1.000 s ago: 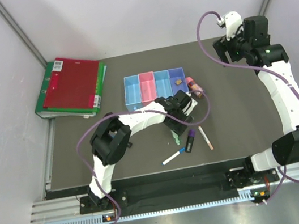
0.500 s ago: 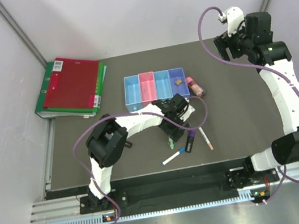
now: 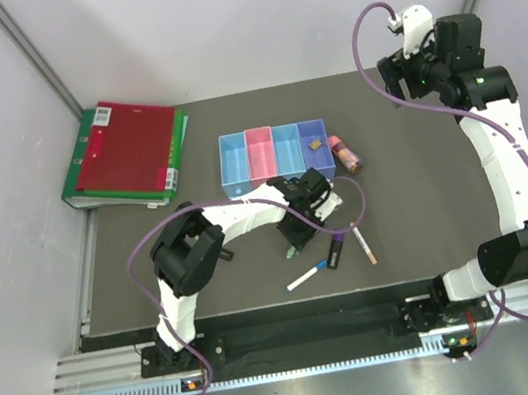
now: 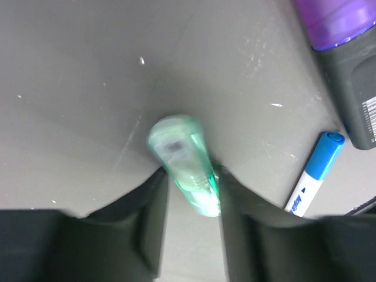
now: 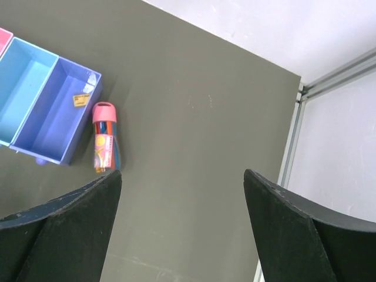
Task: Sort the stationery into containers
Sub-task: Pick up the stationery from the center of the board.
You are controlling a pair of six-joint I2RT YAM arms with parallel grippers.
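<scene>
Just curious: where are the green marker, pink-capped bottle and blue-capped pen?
green marker (image 4: 182,163), left wrist view, mid barrel
pink-capped bottle (image 5: 106,144), right wrist view, its body
blue-capped pen (image 4: 306,187), left wrist view, white barrel

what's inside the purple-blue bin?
One tiny tan block on the floor of the purple-blue bin. The rest of the floor shows bare in the right wrist view; nothing covers it.
</scene>
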